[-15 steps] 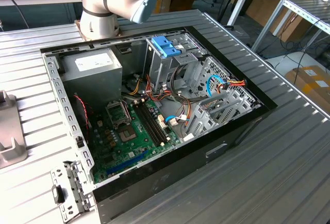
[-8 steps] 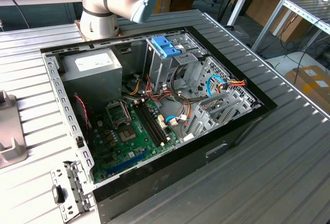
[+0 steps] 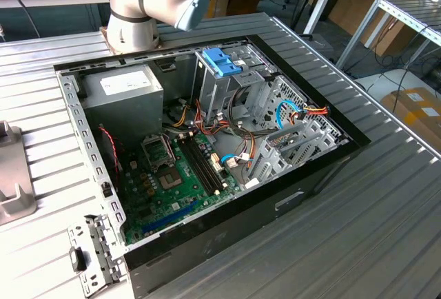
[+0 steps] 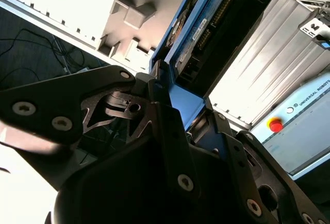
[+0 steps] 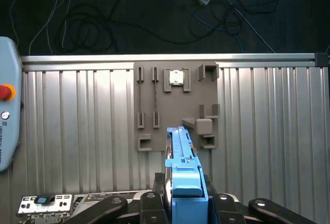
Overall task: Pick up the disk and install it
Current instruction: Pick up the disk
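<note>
First wrist view: hand (image 5: 185, 195) clamped on the disk (image 5: 181, 154), seen edge-on, faces hidden.

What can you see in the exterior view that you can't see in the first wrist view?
The exterior view shows the open computer case with its green motherboard and grey power-supply box, plus the robot arm. The first wrist view shows the disk with its blue bracket, edge-on to the camera and clamped in the gripper, and a red button. Both show the ribbed metal table.
</note>
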`<state>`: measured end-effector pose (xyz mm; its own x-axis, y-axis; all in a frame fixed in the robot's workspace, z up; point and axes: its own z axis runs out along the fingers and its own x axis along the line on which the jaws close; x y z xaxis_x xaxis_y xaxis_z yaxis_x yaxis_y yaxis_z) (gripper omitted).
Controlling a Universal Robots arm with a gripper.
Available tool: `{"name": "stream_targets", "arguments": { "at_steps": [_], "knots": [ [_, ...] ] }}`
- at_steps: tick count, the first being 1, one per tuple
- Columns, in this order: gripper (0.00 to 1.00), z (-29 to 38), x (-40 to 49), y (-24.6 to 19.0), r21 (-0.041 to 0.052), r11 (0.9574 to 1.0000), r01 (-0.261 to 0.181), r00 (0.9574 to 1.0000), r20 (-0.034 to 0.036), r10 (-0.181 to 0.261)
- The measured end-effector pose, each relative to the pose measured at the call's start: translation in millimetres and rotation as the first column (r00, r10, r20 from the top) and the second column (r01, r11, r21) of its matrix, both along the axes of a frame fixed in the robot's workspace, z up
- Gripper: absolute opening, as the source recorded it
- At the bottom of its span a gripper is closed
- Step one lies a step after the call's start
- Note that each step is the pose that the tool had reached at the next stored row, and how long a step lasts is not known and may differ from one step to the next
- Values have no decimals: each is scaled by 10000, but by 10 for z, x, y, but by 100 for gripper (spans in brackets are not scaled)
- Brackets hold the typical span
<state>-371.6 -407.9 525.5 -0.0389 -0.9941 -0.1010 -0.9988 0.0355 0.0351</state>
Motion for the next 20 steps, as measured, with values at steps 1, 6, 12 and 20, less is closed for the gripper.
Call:
{"name": "stream_targets", "arguments": {
  "at_steps": [1, 6, 12, 20],
  "knots": [
    [37, 0, 8, -3, 0, 10000, 0, 10000, 0, 0],
    [37, 0, 44, -18, 0, 10000, -1, 10000, 0, 1],
    [37, -1, 76, -32, 0, 10000, 0, 10000, 0, 0],
    [37, 0, 124, -53, 0, 10000, 0, 10000, 0, 0]
  ]
}}
